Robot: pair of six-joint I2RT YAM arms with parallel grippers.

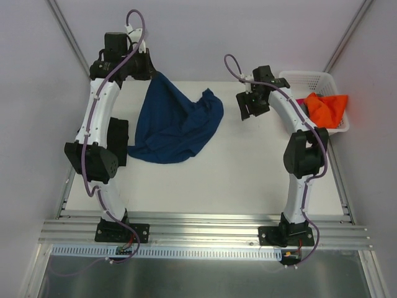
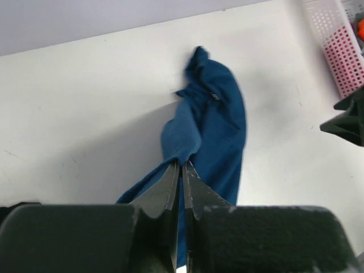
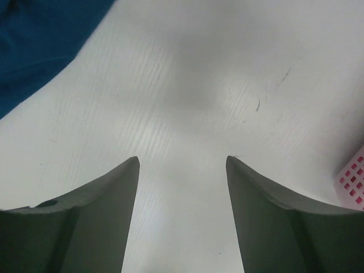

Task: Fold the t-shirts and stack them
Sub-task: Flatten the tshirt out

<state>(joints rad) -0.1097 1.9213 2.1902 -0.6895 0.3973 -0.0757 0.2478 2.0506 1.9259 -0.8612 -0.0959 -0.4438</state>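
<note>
From the top camera, your left gripper point(image 1: 151, 70) was closed on one edge of the navy blue cloth t-shirt point(image 1: 173, 124) left of centre on the white table point(image 1: 248, 174). The rest of the shirt trailed in a loose, crumpled fan toward the middle. I judge you held it by that edge so it could be drawn out flat before folding. Your right gripper point(image 1: 249, 107) hung just past the shirt's right tip, apart from it and likely waiting to take a second edge. The white plastic lattice basket point(image 1: 310, 75) sat at the far right with the bright orange t-shirt point(image 1: 327, 107) heaped over its near rim. A sliver of magenta cloth point(image 1: 299, 100) showed beside it.

From the left wrist, your left gripper point(image 2: 182, 165) had its jaws pinched narrow on a bunched ridge of the navy shirt point(image 2: 219, 125), which ran away twisted. The basket point(image 2: 335, 34) showed at the right edge.

From the right wrist, your right gripper point(image 3: 182, 160) stood wide with only bare table between the fingers. The navy shirt point(image 3: 40, 40) lay in the upper left corner, and a basket corner point(image 3: 355, 176) showed at the right.

By count, you had two arms, one basket, and three shirts that I could be sure of.
</note>
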